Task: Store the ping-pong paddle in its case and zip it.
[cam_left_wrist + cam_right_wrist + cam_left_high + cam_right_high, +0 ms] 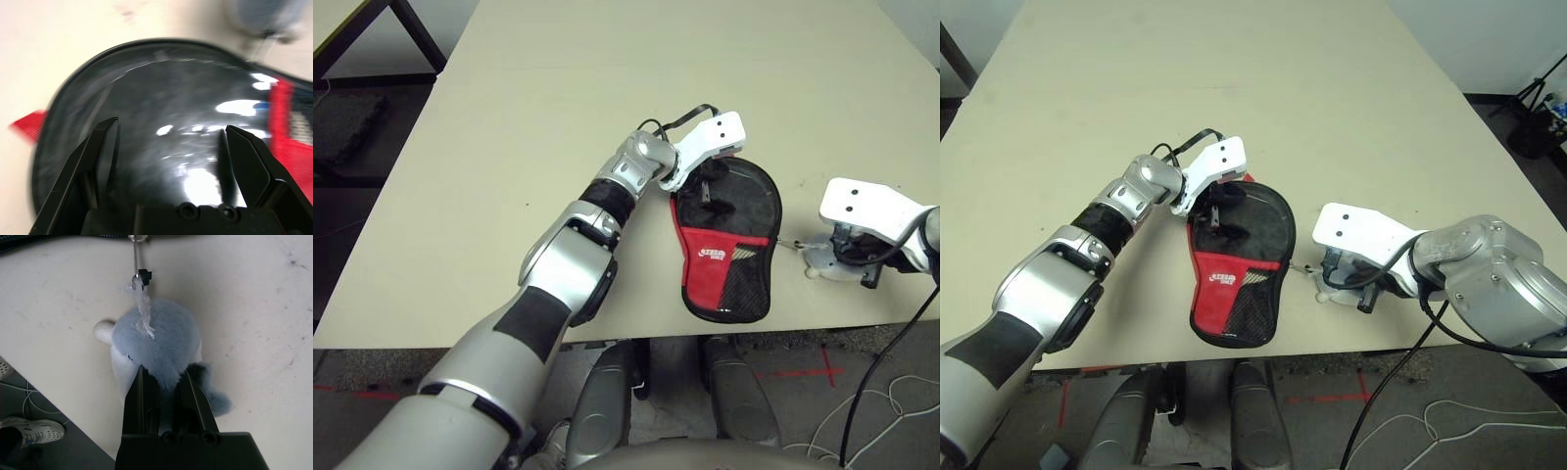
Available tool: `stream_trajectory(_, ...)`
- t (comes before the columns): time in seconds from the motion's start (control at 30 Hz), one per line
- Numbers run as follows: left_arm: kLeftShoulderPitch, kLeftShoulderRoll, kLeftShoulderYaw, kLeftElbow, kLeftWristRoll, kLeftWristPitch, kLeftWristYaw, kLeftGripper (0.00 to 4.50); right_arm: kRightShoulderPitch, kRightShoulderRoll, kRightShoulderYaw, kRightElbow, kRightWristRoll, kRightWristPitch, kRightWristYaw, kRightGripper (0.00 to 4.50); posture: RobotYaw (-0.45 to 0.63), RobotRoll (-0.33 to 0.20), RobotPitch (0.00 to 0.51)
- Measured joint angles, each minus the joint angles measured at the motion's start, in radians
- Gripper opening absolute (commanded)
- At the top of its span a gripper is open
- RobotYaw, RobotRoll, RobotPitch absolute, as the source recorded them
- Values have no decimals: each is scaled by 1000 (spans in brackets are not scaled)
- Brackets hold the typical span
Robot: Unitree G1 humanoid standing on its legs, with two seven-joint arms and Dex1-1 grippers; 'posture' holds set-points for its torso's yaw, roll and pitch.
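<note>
Tabletop holds the case beneath 1 open left gripper.

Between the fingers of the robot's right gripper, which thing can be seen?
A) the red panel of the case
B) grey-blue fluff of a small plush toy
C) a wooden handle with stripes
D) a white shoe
B: the right gripper has its fingers closed on the grey-blue fluff of the plush toy.
</note>
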Motion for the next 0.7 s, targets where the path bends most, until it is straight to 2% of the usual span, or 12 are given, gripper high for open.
stream_trajectory(0.17, 47, -1, -39, -36, 22, 34, -56, 4500, -19, 12, 19, 12, -8, -4, 4, 144, -190, 0, 241)
stream_trajectory(0.37, 68, -37, -42, -15, 46, 33, 50, 4500, -12, 8, 28, -2, -9, 7, 8, 135, -199, 0, 252)
stream_trajectory(0.53, 68, -88, -34, 37, 46, 39, 142, 4500, 37, -23, 27, -71, -2, 18, 10, 135, -207, 0, 260)
stream_trajectory(0.7, 59, -130, -24, 76, 46, 42, 207, 4500, 132, -97, 6, -228, 46, 46, 26, 133, -213, 0, 263)
